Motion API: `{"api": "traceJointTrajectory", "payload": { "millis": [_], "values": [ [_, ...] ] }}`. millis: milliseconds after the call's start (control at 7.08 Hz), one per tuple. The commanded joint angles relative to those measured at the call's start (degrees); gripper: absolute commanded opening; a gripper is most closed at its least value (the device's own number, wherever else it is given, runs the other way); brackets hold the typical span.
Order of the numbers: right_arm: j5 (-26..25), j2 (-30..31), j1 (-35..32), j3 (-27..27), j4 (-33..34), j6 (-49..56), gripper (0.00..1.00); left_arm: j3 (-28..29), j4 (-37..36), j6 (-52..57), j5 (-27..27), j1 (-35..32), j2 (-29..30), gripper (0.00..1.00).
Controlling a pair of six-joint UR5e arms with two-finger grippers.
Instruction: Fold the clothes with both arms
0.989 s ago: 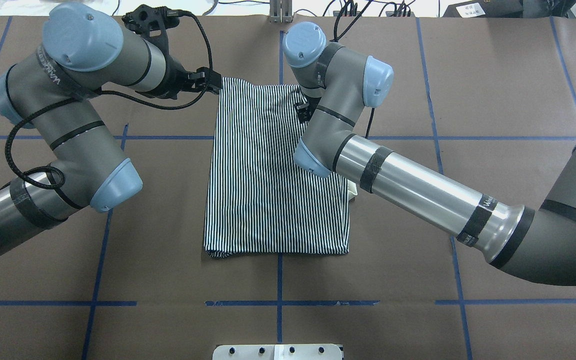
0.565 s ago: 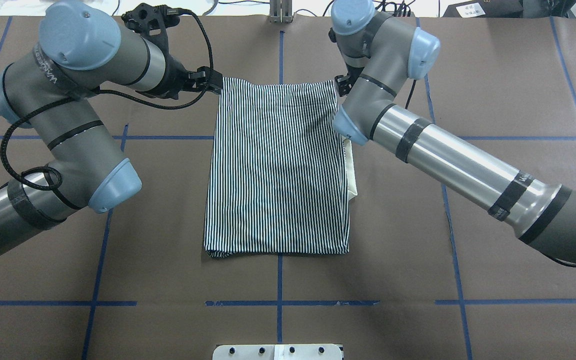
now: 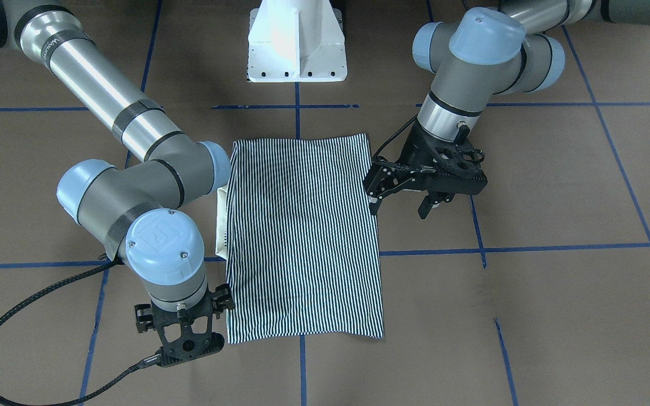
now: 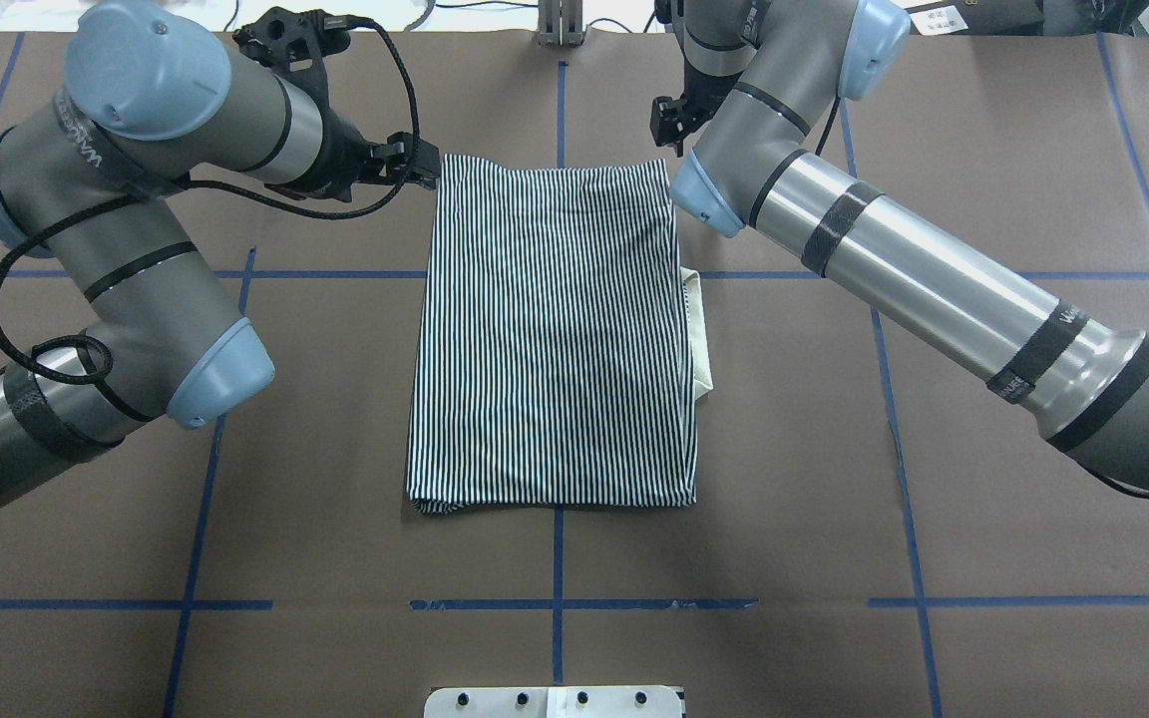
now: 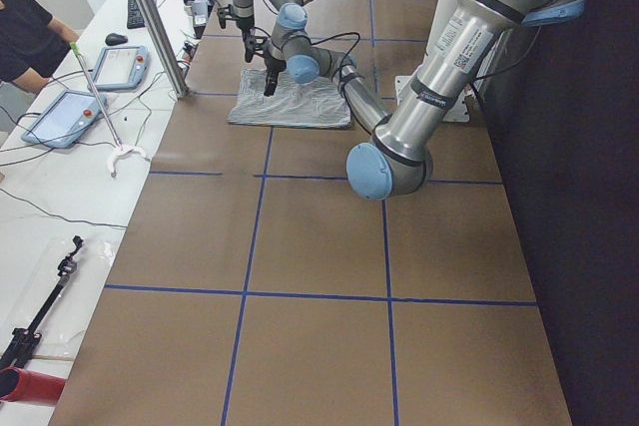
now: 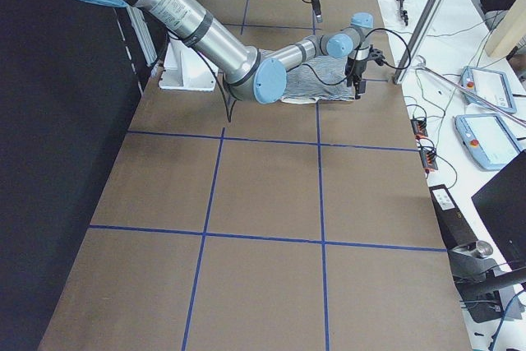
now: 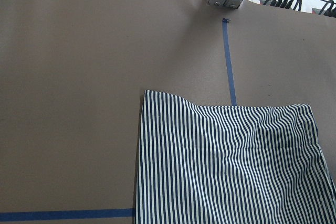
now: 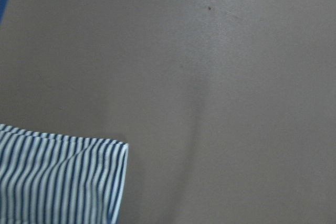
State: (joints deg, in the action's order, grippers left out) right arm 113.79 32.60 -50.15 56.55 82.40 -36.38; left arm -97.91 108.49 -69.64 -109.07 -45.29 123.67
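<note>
Lying folded between your two arms (image 4: 146, 269) (image 4: 924, 279), one striped polo shirt (image 4: 555, 329) sat on the brown, blue-taped tabletop (image 4: 983, 150).
Your left gripper (image 3: 398, 206) had fingers spread, empty; right gripper (image 4: 666, 120), the same.

overhead: rear, looking down | front: opposite, steep | wrists: close | shared: shirt (image 4: 555, 339)

A brown table (image 4: 1033, 519) fills the scene, gridded with blue tape lines (image 4: 557, 568), and beside it stands a white side bench (image 5: 60, 256) carrying two tablets (image 5: 122, 65).
</note>
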Motion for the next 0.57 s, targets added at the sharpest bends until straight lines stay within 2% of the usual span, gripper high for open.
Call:
{"api": "traceJointTrajectory", "payload": {
  "millis": [0, 141, 283, 424],
  "values": [
    [5.9, 7.8, 0.1, 14.4, 2.9, -7.9, 1.00, -1.6, 0.0, -12.5, -3.3, 1.8, -4.6, 1.00],
    [6.2, 11.8, 0.5, 21.4, 4.5, -11.1, 1.00, -4.5, -0.4, -18.2, 0.0, 5.7, -7.8, 1.00],
    [7.3, 16.2, 0.9, 27.9, 4.9, -14.0, 1.00, -6.4, -5.3, -24.5, 5.4, 11.6, -8.8, 1.00],
    [7.3, 18.1, 0.9, 30.7, 5.0, -14.7, 1.00, -7.5, -11.1, -30.6, 8.8, 16.3, -7.1, 1.00]
  ]
}}
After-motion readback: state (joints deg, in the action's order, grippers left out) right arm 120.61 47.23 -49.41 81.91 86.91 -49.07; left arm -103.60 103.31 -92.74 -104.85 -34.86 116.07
